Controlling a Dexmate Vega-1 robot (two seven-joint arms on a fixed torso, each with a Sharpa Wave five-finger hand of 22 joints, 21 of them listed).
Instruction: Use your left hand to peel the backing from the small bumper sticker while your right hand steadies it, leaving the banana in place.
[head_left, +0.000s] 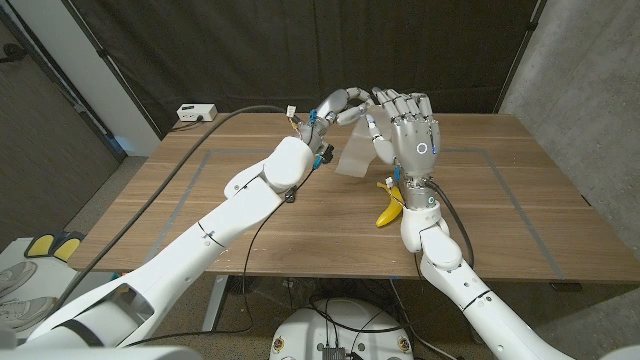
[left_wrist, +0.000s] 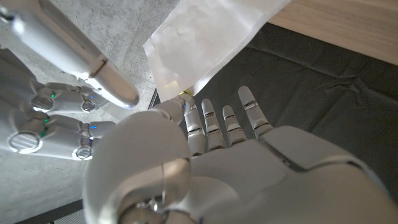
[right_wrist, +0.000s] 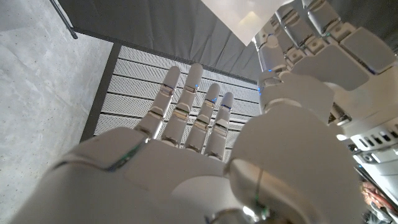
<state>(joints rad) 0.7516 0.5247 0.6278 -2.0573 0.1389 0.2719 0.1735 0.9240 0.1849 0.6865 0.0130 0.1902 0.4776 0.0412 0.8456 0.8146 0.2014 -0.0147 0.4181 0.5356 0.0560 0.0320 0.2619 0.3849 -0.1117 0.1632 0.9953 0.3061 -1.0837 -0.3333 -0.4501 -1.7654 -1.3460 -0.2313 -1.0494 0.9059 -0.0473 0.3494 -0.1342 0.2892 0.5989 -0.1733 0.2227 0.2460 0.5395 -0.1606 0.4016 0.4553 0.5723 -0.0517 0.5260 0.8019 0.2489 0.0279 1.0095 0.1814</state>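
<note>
A pale, see-through sticker sheet (head_left: 354, 160) hangs in the air over the table's middle, also seen in the left wrist view (left_wrist: 205, 37). My left hand (head_left: 335, 105) pinches its top corner between thumb and fingers (left_wrist: 186, 115). My right hand (head_left: 410, 130) stands upright just right of the sheet, fingers spread. Its thumb (left_wrist: 106, 81) ends close beside the sheet's edge with a thin gap between them. In the right wrist view the left hand (right_wrist: 323, 50) is at the upper right, with the sheet (right_wrist: 249, 15) beside it. The yellow banana (head_left: 388, 206) lies on the table below my right hand.
A white box (head_left: 197, 113) with cables sits at the table's far left corner. Grey tape lines (head_left: 205, 165) mark a rectangle on the wooden table (head_left: 520, 210). A dark curtain hangs behind the table.
</note>
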